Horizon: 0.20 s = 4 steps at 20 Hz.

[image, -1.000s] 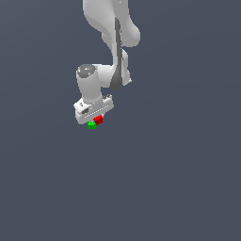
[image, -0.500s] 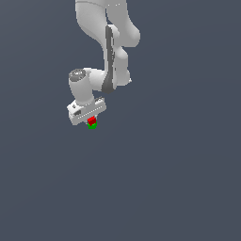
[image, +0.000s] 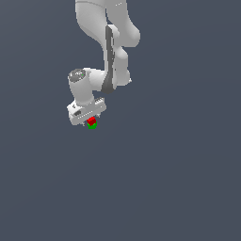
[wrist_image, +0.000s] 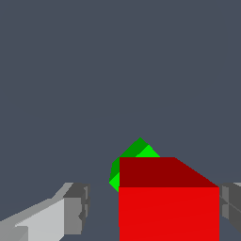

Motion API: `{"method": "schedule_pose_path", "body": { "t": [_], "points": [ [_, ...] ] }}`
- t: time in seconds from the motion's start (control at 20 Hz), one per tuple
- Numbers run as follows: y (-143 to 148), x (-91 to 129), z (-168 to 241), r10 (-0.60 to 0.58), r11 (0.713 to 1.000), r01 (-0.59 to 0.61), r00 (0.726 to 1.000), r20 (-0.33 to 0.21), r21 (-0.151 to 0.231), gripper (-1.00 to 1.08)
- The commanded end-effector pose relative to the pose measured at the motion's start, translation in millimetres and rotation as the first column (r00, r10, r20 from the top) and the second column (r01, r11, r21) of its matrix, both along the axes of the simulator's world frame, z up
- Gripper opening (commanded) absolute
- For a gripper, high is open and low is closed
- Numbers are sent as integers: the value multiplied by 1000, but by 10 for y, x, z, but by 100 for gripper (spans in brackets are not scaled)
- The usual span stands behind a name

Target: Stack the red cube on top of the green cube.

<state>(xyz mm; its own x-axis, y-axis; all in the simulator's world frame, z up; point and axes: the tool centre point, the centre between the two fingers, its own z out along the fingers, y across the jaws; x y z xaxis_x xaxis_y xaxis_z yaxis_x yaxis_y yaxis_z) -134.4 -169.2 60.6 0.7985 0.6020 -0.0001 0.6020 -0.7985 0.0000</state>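
When I checked the wrist view, the red cube [wrist_image: 168, 207] sat between the fingers [wrist_image: 70, 209] of the gripper [wrist_image: 155, 209], with a clear gap on one side, so I logged the jaws as parted. I saw the green cube [wrist_image: 136, 153] peeking out just behind and below the red. No writing was readable. Against half a second earlier, the gripper [image: 90, 117] had barely shifted, red cube [image: 91, 121] over green cube [image: 92, 126].

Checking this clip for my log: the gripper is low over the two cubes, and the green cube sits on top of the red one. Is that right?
Not quite. The order is reversed: the red cube is above the green cube, as the exterior view shows. The wrist view agrees, with the green cube showing from behind and below the red one. The gripper is indeed low over both cubes.
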Motion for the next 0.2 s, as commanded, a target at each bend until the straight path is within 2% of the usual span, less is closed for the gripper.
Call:
{"method": "schedule_pose_path", "body": {
  "t": [0.0, 0.15],
  "points": [
    [0, 1, 0, 0, 1000, 0, 1000, 0, 0, 100],
    [0, 1, 0, 0, 1000, 0, 1000, 0, 0, 100]
  ]
}}
